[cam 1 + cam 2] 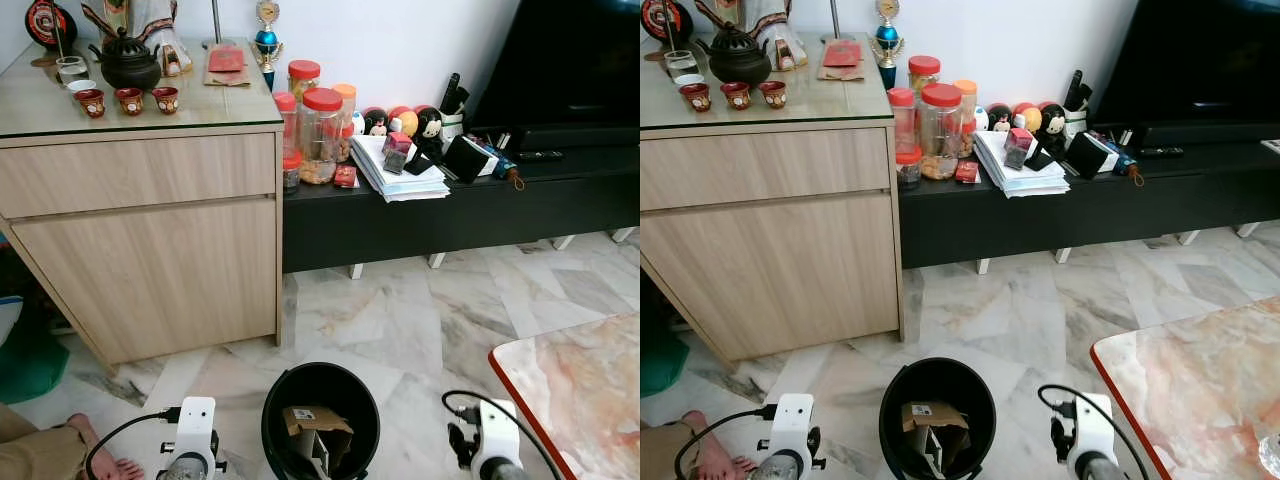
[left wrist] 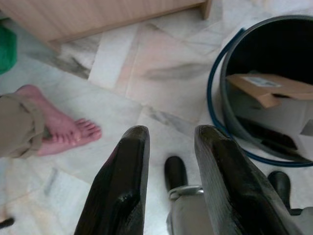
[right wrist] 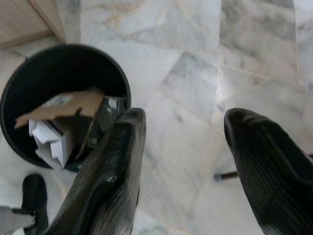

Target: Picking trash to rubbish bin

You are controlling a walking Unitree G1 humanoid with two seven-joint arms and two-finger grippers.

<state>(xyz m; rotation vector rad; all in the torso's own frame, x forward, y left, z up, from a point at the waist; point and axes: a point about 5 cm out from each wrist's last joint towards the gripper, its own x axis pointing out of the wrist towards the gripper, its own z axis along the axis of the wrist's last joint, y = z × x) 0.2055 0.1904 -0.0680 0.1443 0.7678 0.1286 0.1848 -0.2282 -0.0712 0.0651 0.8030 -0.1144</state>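
Note:
A black rubbish bin stands on the marble floor right in front of me, between my two arms. Brown cardboard and white packaging lie inside it. My left gripper hangs low over the floor beside the bin, open with nothing between its fingers. On the bin's other side, my right gripper is wide open and empty above bare floor, with the bin and its cardboard close by. The white wrist units of both arms show at the bottom of the eye views.
A person's bare foot rests on the floor near my left gripper. A wooden cabinet stands ahead to the left, a low black bench with jars and papers ahead. A marble table corner juts in at the right.

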